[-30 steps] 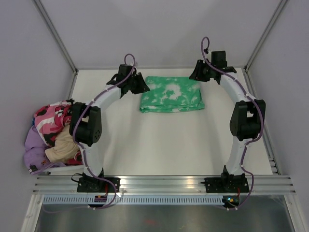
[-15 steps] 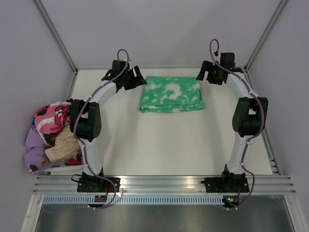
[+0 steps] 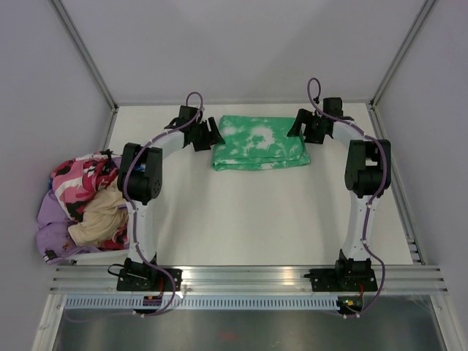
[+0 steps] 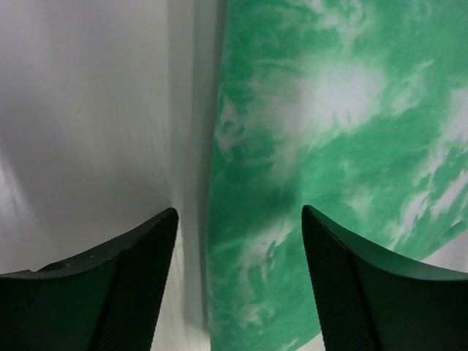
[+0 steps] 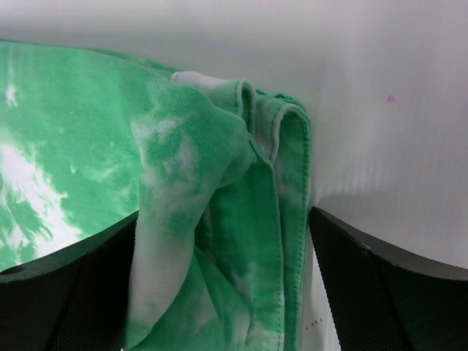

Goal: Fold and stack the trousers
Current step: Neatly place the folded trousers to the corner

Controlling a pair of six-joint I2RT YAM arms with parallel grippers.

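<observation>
Surface: white surface (image 3: 248,219) boxed in by pale walls, with both arms reaching to its far half.
Left arm: left claw (image 4: 240,219) has its jaws spread wide and grips nothing. One finger is over bare surface and the other over green cloth, so the jaws straddle the bundle's left edge.
Right arm: right claw (image 5: 223,219) is also spread wide and empty. Its jaws straddle the right edge, where several stitched hems lie layered one on another.
Contact: whether either claw's pads touch the cloth cannot be told from these views.
Trousers: trousers (image 3: 259,142) lie between the two claws at the far middle of the surface. They form a flat, compact rectangle with a claw just beside each short end.
Done: the folding looks finished or nearly so. The bundle is several layers thick, its edges are fairly square, and no leg trails loose.
Left to do: probably the stacking. The bundle sits alone, directly on the surface, with nothing seen under or on it. The right corner looks slightly rumpled and may want smoothing.
Elsewhere: clothes pile (image 3: 77,205), a pink, lilac and cream heap at the near left, lies well apart from the trousers.
</observation>
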